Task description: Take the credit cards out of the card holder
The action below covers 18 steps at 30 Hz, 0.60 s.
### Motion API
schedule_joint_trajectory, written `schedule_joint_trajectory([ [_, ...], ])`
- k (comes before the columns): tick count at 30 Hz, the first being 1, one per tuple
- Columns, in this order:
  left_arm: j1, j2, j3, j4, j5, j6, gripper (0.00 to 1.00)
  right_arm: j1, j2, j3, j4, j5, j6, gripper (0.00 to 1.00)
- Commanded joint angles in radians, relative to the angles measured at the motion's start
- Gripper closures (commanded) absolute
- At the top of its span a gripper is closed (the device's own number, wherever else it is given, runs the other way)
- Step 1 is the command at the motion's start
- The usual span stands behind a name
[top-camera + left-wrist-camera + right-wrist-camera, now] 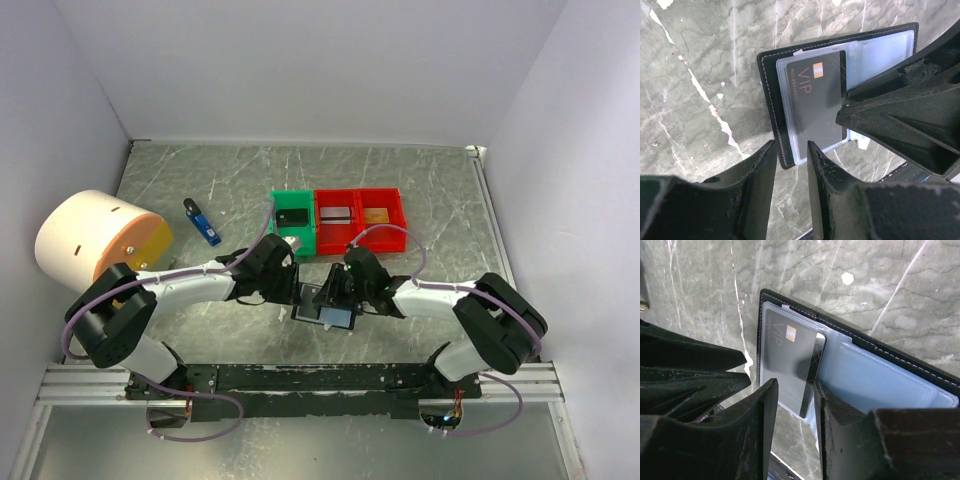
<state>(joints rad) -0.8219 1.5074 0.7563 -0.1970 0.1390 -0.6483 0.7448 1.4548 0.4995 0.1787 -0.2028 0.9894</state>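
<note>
The black card holder (325, 313) lies open on the marble between both grippers. It shows in the left wrist view (769, 100) and the right wrist view (890, 357), with pale blue sleeves inside. A black VIP credit card (815, 100) sits in the left sleeve, its edge sticking out of it (785, 360). My left gripper (791, 145) is open, and its fingers straddle the holder's near corner (300, 296). My right gripper (796, 386) is open, and its fingers straddle the card's protruding end (336, 290). The right gripper's fingers (890, 120) touch the card's edge.
A green bin (276, 225) holds a black card (293, 215). Two red bins (340, 241) hold a silvery card (336, 213) and an orange-gold card (377, 214). A blue and black stick (203, 222) and a white-orange cylinder (95, 240) lie at the left.
</note>
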Motion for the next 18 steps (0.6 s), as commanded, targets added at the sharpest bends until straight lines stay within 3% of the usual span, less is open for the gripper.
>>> schedule_joint_trajectory([
  [1, -0.008, -0.007, 0.023, 0.033, -0.022, -0.012, 0.58, -0.007, 0.004, 0.032, -0.067, 0.029, -0.033, 0.64],
  [18, -0.019, 0.052, 0.077, 0.073, 0.041, 0.019, 0.58, -0.008, 0.025, -0.009, -0.056, 0.054, -0.014, 0.65],
])
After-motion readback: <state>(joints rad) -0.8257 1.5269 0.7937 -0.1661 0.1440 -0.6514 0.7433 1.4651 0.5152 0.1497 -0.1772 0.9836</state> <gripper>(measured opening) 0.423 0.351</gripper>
